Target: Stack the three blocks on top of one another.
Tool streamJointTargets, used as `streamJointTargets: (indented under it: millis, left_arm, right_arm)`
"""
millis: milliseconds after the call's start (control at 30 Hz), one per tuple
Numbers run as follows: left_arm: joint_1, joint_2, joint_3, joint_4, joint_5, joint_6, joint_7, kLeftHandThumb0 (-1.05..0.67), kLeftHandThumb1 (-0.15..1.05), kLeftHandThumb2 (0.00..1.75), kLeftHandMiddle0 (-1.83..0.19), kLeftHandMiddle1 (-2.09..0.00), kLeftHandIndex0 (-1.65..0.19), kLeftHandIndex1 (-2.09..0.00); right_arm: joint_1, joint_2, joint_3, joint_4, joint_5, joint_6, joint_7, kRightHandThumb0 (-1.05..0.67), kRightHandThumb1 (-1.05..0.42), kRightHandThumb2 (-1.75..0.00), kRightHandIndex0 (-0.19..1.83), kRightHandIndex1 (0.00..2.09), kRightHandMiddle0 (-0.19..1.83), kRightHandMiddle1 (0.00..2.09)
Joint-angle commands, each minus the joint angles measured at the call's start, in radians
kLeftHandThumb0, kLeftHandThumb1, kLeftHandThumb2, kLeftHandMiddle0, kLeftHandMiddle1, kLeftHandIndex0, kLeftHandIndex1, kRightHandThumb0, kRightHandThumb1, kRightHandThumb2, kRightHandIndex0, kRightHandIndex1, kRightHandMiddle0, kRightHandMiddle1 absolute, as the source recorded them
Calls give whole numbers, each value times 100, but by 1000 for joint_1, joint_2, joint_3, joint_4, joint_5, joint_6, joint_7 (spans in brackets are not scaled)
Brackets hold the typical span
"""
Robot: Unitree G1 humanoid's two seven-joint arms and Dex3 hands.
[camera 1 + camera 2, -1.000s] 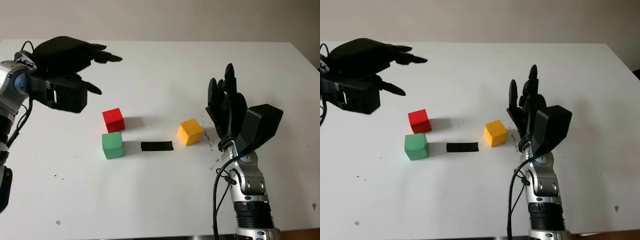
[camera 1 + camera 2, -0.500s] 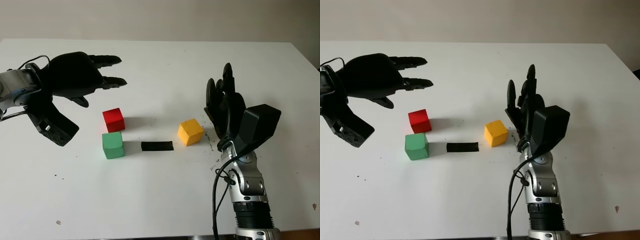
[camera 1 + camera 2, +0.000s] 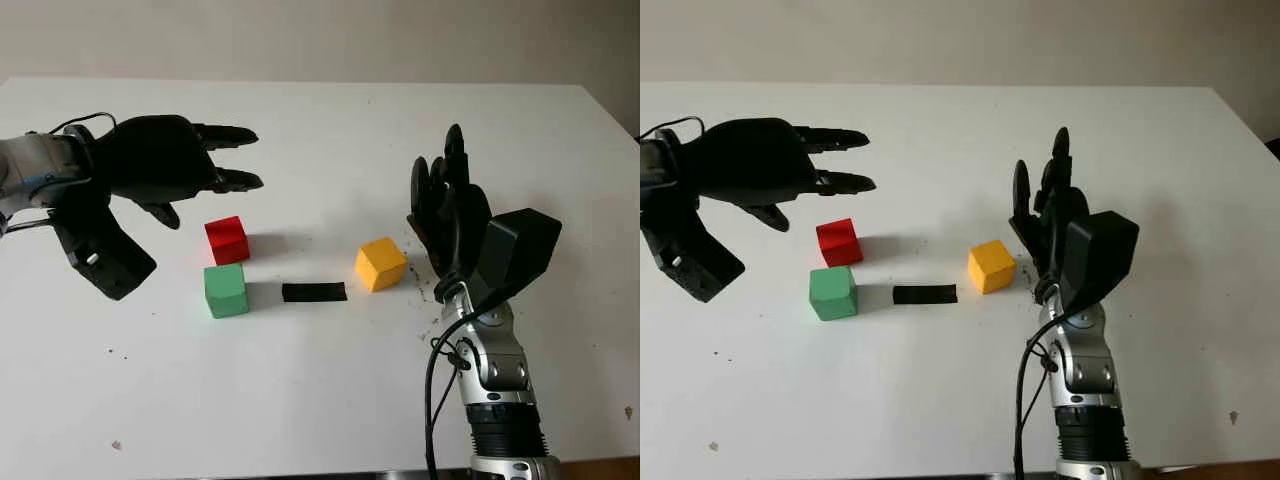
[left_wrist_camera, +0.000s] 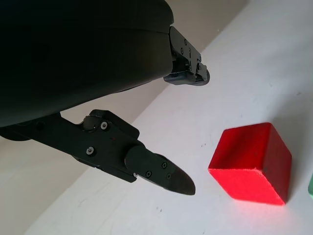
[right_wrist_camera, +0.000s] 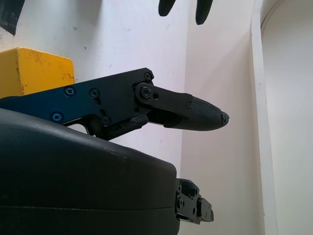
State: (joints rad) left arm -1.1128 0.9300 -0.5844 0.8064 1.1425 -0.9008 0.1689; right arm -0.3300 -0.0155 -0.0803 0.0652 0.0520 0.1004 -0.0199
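Hovering open, left hand (image 3: 165, 170) fingers (image 3: 232, 180) above red block (image 3: 227, 240).

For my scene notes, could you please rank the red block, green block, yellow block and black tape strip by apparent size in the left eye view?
1-3. yellow block, green block, red block: all look alike, so unranked.
4. black tape strip: smallest, a flat thin strip.

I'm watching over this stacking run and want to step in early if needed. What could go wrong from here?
1. The open left hand hovers above the red block, which sits close to the green block; a finger coming down could nudge the green one.
2. The open right hand stands just beside the yellow block; a small sideways move might knock it away.
3. All three blocks lie apart on the table, so nothing is stacked yet.
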Motion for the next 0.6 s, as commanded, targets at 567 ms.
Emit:
streamJointTargets:
  millis: [567]
  left_arm:
    - [64, -49, -9, 13, -79, -1, -104, -45, 88, 6, 4, -5, -34, -8]
  right_arm:
    - [6, -6, -11, -12, 8, -4, 0, -57, -105, -59, -19, 3, -18, 6]
